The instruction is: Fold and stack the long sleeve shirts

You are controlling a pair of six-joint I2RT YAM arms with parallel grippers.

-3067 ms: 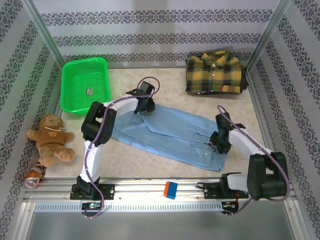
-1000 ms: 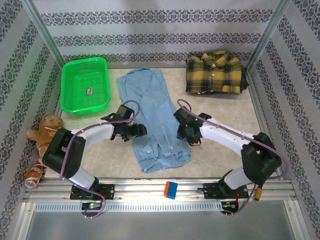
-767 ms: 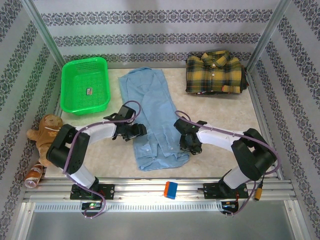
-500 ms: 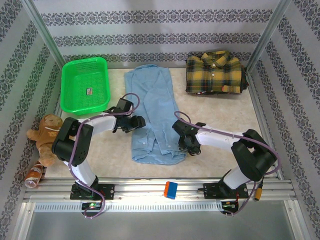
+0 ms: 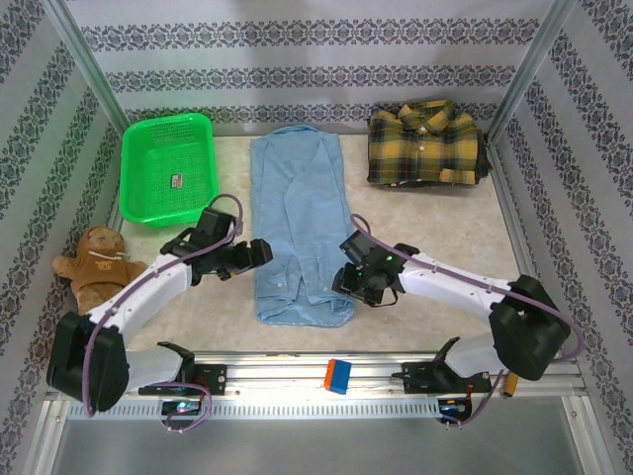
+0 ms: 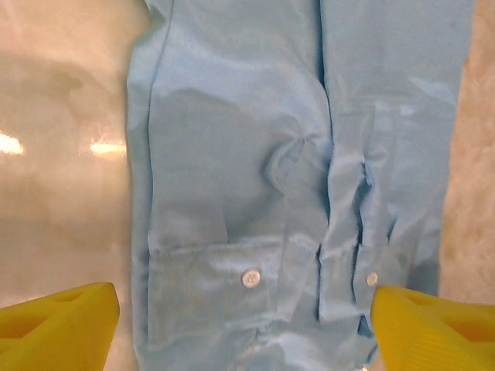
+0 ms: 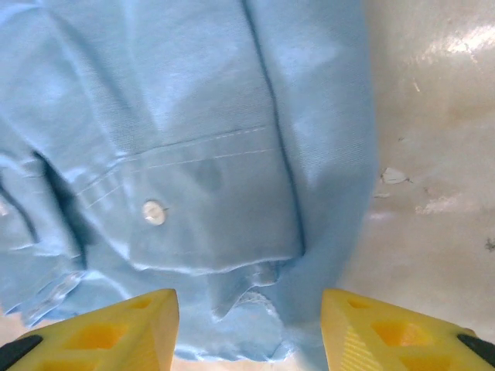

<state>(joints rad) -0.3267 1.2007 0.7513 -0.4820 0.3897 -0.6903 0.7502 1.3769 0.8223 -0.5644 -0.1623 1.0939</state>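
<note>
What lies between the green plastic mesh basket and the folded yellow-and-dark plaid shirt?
The far part of the plain light blue cloth shirt lies flat between them, touching neither. The top external view shows this.

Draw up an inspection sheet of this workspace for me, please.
Surface: beige mottled tabletop, no spills seen.
Job's things: plain light blue cloth shirt lies as a long strip mid-table; yellow-and-dark plaid flannel shirt folded, far right corner.
Clutter: green plastic mesh basket far left; brown teddy bear at left edge; orange-and-blue block on near rail.
Grippers: left pincer open at the blue shirt's left edge; right pincer open at its right edge.
Cables: purple cables loop along both arms.
Surroundings: patterned walls, metal posts.
</note>
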